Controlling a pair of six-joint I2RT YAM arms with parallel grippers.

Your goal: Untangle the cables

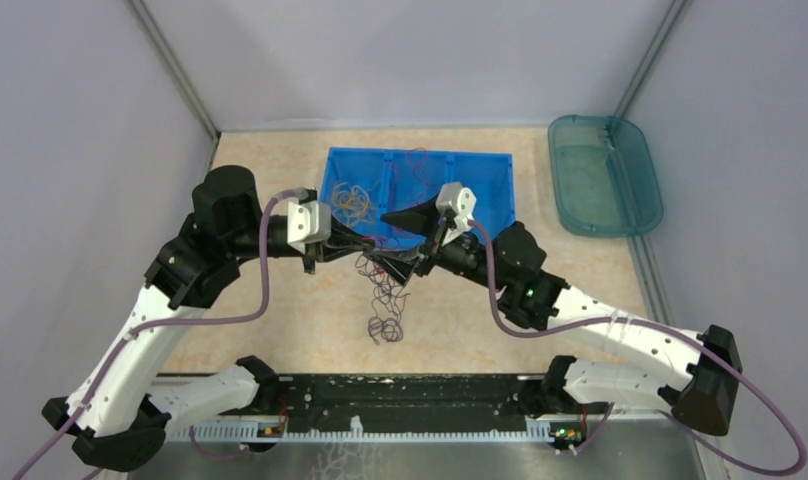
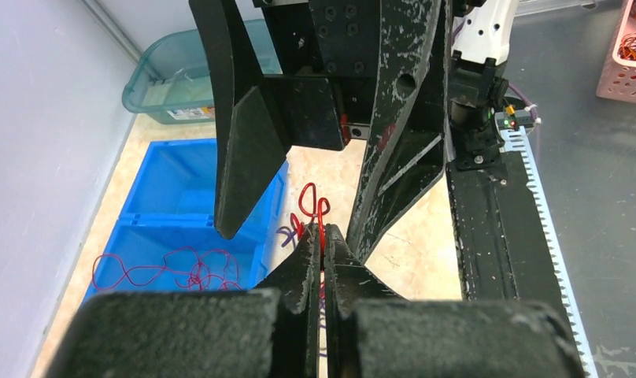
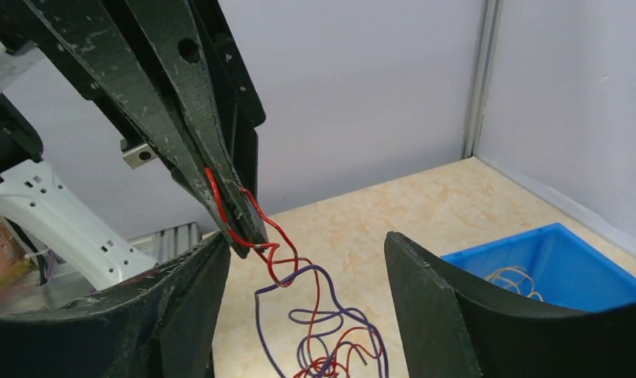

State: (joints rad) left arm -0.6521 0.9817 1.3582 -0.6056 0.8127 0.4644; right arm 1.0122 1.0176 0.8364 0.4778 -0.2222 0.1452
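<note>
Cables [image 3: 323, 362] in red and dark purple hang as one loose bunch from my left gripper [image 2: 323, 248]. Its jaws are pressed together on a red loop [image 2: 311, 209] at the top of the bunch. My right gripper [image 3: 307, 244] has its jaws spread wide, one on each side of the left tips and of the pinched loop. I cannot see them touching any wire.

From the pinch the bunch goes down to the table [image 1: 280, 300]. In the top view its long axis runs from the jaws toward my bases, and its lower end lies in curls on the beige surface. Just behind both grippers is a blue bin [image 1: 490, 190] with compartments. Orange-yellow cables [image 1: 352, 200] lie in the left one, and red and dark cables [image 1: 417, 160] in the middle one. A teal tub [image 1: 605, 175] stands well apart on the right.

In the right wrist view the bottom of the bunch is cut off by the picture edge. In the left wrist view my own fingers cover most of the bunch below the pinch. Whether I pinch one strand or several, I cannot tell. In the top view the right gripper covers part of the bin.
</note>
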